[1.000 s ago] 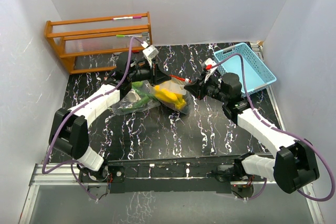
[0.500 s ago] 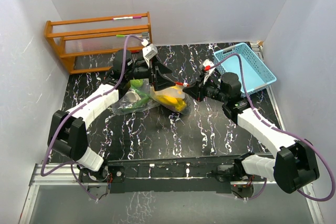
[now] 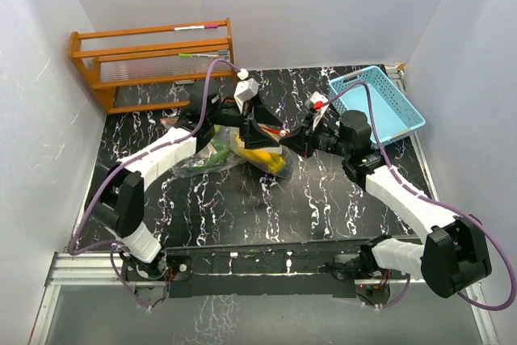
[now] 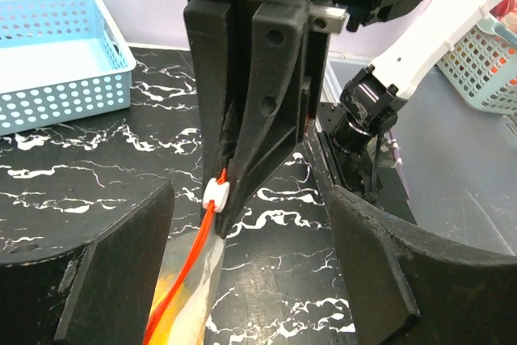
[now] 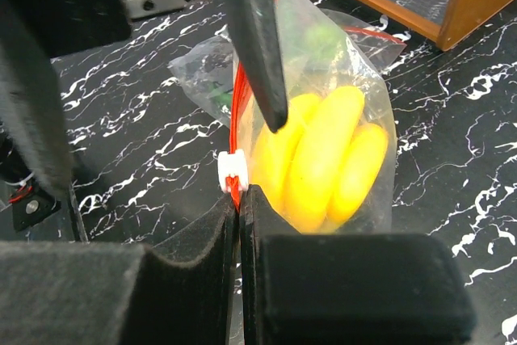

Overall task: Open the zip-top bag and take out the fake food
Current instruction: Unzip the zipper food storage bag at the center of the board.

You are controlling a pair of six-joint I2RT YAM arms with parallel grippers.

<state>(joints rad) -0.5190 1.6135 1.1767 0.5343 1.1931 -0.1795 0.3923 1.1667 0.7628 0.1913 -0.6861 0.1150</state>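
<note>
Clear crinkly zip-top bag (image 5: pixel 363 70), smooth yellow bananas (image 5: pixel 323 159) inside. Right gripper (image 5: pixel 240 199) pinched tight on red zip strip (image 5: pixel 239 98). Left gripper (image 4: pixel 250 195) spread wide, empty.

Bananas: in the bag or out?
In. The bananas sit behind the clear plastic of the zip-top bag, beside its red zip strip.

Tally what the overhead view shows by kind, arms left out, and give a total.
Zip-top bags: 2
Yellow banana bunch, in the bag: 1
Green pieces, in the other bag: too blurred to count
Light-blue basket: 1
Wooden rack: 1
Total counted: 5
</note>
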